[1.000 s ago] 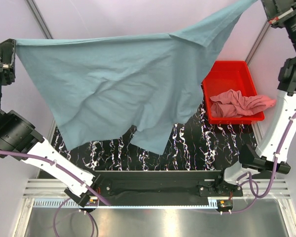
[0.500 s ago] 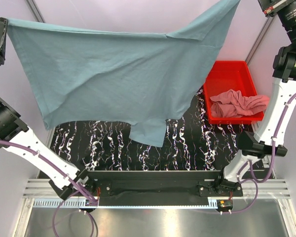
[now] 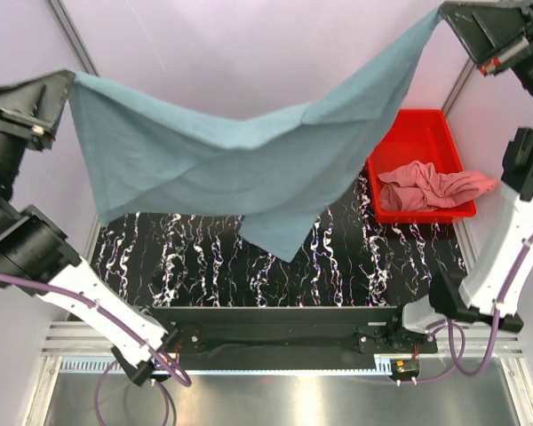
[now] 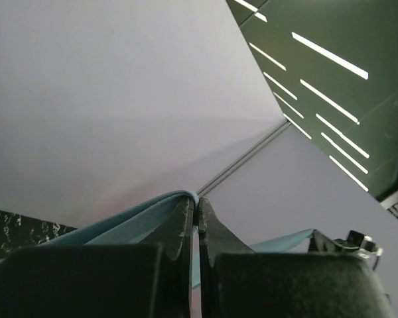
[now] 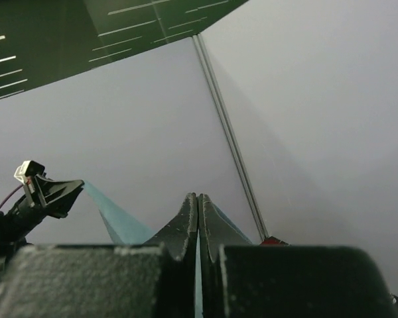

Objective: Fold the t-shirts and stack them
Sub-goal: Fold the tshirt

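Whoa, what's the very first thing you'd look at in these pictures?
A big grey-blue t-shirt hangs in the air like a hammock. It is pinched at one end by the left gripper and at the other by the right gripper, high over the black-and-white table. Next comes the bright red tray at the table's far right, with a crumpled pink t-shirt in it.

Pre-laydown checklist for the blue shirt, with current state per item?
1. Left gripper shut on a corner of the grey-blue t-shirt: ok.
2. Right gripper shut on the opposite corner: ok.
3. Shirt taut between them: not ok, it sags and creases mid-span.
4. Hanging hem off the table: cannot tell.
5. Pink t-shirt in the red tray, away from the laydown area: ok.
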### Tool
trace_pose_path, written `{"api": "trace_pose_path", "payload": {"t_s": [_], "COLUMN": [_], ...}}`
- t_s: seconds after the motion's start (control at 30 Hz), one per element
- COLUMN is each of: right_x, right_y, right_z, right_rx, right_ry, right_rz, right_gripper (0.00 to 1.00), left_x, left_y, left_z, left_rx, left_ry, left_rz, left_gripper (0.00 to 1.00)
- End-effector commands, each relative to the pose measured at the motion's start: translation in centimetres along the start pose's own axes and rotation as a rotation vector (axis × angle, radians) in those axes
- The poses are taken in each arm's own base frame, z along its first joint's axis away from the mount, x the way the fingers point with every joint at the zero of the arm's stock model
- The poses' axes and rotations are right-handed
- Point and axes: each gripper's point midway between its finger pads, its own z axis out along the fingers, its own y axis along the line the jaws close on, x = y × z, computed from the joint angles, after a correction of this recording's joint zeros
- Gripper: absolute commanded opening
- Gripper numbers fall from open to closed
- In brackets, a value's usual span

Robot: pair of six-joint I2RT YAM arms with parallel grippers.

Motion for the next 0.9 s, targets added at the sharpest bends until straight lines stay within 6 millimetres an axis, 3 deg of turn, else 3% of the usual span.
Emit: {"api": "trace_pose_path", "payload": {"t_s": [0.0, 0.07, 0.13, 0.17, 0.2, 0.23, 0.27, 0.3, 0.33, 0.37, 0.4, 0.43, 0.47, 0.5, 0.6, 0.67, 0.7, 0.73, 0.8, 0.87], "right_x": [0.0, 0.3, 1.1, 1.4, 1.9, 2.4, 2.5, 3.5, 3.2, 3.4, 4.8, 4.1, 4.2, 4.9, 5.5, 6.2, 7.3, 6.8, 7.7, 8.4], "right_y": [1.9, -1.0, -4.2, -5.5, -7.4, -8.9, -9.8, -12.5, -12.3, -13.0, -16.0, -14.9, -15.3, -15.8, -17.2, -17.4, -18.8, -18.2, -19.3, -18.6], "right_z": [-0.4, 0.0, 0.5, 0.7, 0.9, 1.1, 1.3, 1.7, 2.1, 2.4, 2.9, 3.4, 3.8, 4.4, 4.7, 5.4, 5.3, 5.4, 5.4, 6.0], "right_rx": [-0.056, -0.001, 0.047, 0.069, 0.091, 0.108, 0.118, 0.148, 0.137, 0.143, 0.178, 0.151, 0.156, 0.166, 0.215, 0.246, 0.275, 0.273, 0.323, 0.345], "right_ry": [0.0, -0.011, 0.014, 0.02, 0.031, 0.037, 0.041, 0.067, 0.067, 0.077, 0.11, 0.097, 0.092, 0.107, 0.109, 0.109, 0.148, 0.14, 0.165, 0.171], "right_rz": [-0.069, -0.077, -0.074, -0.076, -0.072, -0.063, -0.064, -0.04, -0.062, -0.06, -0.024, -0.062, -0.075, -0.104, -0.173, -0.232, -0.269, -0.31, -0.367, -0.399], "right_gripper": [0.0, 0.0, 0.0, 0.0, 0.0, 0.0, 0.0, 0.0, 0.0, 0.0, 0.0, 0.0, 0.0, 0.0, 0.0, 0.0, 0.0, 0.0, 0.0, 0.0], "left_x": [0.1, -0.4, 0.1, 0.6, 0.5, 3.0, 3.7, 3.7, 4.8, 3.9, 4.3, 4.3, 3.3, 3.9, 3.9, 4.3, 4.3, 4.7, 4.7, 5.8], "left_y": [2.6, 3.8, 5.6, 6.7, 9.3, 8.9, 9.0, 10.8, 9.9, 7.9, 9.4, 9.2, 6.8, 8.6, 9.2, 9.7, 10.4, 10.6, 11.9, 11.8], "left_z": [-0.1, 0.4, 2.8, 3.8, 5.8, 7.1, 7.9, 9.1, 9.5, 9.4, 10.7, 11.3, 11.1, 12.7, 14.0, 14.5, 14.6, 14.7, 14.8, 14.6], "left_rx": [-0.009, -0.018, -0.028, -0.037, -0.102, -0.063, -0.059, -0.131, -0.11, -0.079, -0.121, -0.107, -0.052, -0.079, -0.061, -0.05, -0.072, -0.072, -0.12, -0.122], "left_ry": [0.0, -0.039, -0.017, 0.0, -0.022, 0.05, 0.063, 0.042, 0.067, 0.043, 0.077, 0.089, 0.062, 0.092, 0.105, 0.111, 0.101, 0.107, 0.108, 0.134], "left_rz": [0.047, 0.099, 0.02, 0.087, 0.057, 0.036, 0.073, 0.076, 0.128, 0.161, 0.159, 0.194, 0.236, 0.268, 0.35, 0.432, 0.462, 0.521, 0.56, 0.628], "left_gripper": [0.0, 0.0, 0.0, 0.0, 0.0, 0.0, 0.0, 0.0, 0.0, 0.0, 0.0, 0.0, 0.0, 0.0, 0.0, 0.0, 0.0, 0.0, 0.0, 0.0]}}
